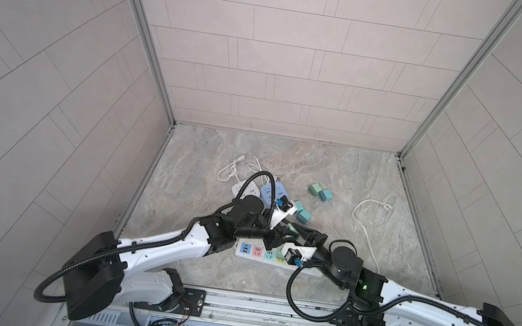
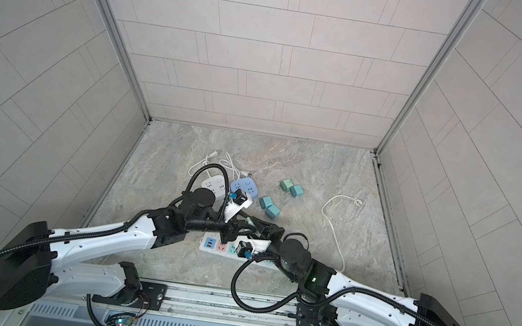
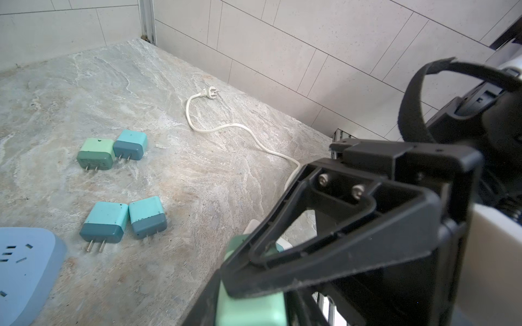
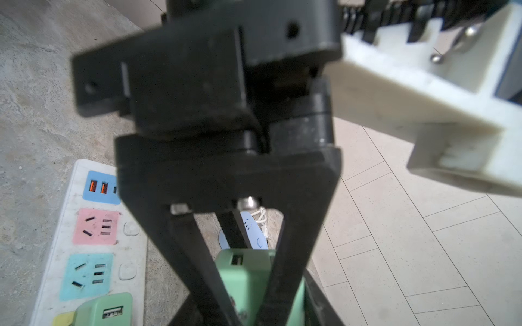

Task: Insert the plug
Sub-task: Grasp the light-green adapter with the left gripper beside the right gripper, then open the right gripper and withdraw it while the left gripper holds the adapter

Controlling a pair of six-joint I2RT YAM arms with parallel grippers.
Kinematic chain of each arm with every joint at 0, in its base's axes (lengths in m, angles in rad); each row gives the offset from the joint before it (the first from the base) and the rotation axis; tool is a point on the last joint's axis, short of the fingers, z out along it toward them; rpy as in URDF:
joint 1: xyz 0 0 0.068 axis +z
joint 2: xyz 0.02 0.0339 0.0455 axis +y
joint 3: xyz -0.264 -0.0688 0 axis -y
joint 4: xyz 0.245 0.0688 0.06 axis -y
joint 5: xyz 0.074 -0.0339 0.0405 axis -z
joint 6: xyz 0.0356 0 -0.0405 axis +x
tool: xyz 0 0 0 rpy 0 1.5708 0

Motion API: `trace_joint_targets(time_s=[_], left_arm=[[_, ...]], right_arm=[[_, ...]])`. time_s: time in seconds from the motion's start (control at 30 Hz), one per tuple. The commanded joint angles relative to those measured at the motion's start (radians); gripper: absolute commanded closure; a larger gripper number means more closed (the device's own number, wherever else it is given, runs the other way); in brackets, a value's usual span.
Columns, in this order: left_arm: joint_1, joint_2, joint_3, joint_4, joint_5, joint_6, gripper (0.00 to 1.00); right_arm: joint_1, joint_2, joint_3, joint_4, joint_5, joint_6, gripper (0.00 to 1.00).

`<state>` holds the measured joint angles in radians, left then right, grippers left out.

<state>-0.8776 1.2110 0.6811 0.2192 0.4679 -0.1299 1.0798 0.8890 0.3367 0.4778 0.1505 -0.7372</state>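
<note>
A light green plug (image 3: 248, 309) (image 4: 245, 279) hangs above the table between both grippers, seen in both top views (image 1: 291, 228) (image 2: 249, 221). My left gripper (image 3: 248, 307) (image 1: 287, 232) is shut on its sides. My right gripper (image 4: 248, 296) (image 1: 297, 234) reaches in from the opposite side and is shut on the same plug. Its prongs are hidden. Below lies the white power strip (image 4: 66, 225) (image 1: 250, 257) with blue, pink and teal sockets free. Another green plug (image 4: 104, 310) sits in its yellow socket.
Several teal and green plugs (image 3: 104, 223) (image 1: 320, 192) lie loose further back on the stone table. A blue round power strip (image 3: 22, 268) (image 1: 274, 192) and a white one (image 1: 243, 189) sit behind the left arm. A white cable (image 3: 226, 127) (image 1: 363, 221) trails towards the right wall.
</note>
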Motion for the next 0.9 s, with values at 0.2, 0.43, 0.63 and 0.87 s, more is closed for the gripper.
trace_joint_targets(time_s=[0.2, 0.43, 0.63, 0.87], left_arm=[[0.000, 0.042, 0.034, -0.043, -0.007, 0.031, 0.65], [-0.003, 0.065, 0.046, -0.052, -0.005, 0.032, 0.65], [-0.005, 0.085, 0.058, -0.058, 0.001, 0.029, 0.63], [-0.009, 0.102, 0.066, -0.061, 0.006, 0.026, 0.64]], right_arm=[[0.016, -0.034, 0.017, 0.071, -0.035, 0.005, 1.00], [0.015, -0.050, 0.009, 0.077, -0.038, 0.007, 1.00], [0.016, -0.061, 0.004, 0.079, -0.037, 0.009, 1.00], [0.016, -0.064, 0.001, 0.079, -0.033, 0.010, 1.00]])
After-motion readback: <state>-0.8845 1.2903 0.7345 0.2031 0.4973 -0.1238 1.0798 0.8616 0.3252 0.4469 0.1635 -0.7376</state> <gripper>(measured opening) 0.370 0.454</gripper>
